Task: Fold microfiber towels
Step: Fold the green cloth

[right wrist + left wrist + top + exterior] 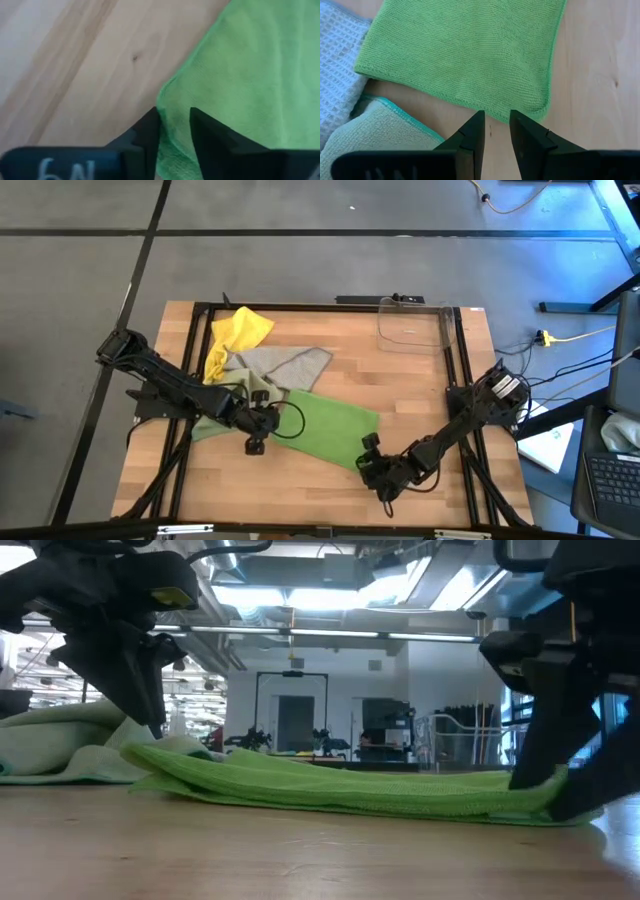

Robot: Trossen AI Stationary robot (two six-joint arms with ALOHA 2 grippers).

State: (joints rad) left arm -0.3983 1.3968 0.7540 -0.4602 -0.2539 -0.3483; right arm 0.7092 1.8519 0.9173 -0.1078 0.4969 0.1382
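The bright green towel [325,425] lies spread on the wood at the table's middle. Its near right corner sits between the fingers of my right gripper [175,125], which is closing on it. My left gripper [496,122] hangs over bare wood just short of the towel's near left corner [540,107], slightly open with nothing between its fingers. The pale olive towel [210,422] lies beside the green one on the left. The grey towel [285,365] and the yellow towel [238,335] lie crumpled behind. My right gripper has the green towel's near right corner [172,107] between its two fingers. The fingers [560,785] slant down at it from the table's near right side. The rest of the towel lies flat on the table, and the corner between the fingers sits low, close to the wood.
A clear plastic bin [415,325] stands at the far right of the table. Black frame rails [462,360] run along the table's left and right sides. Bare wood [300,490] stretches along the near edge between the arms.
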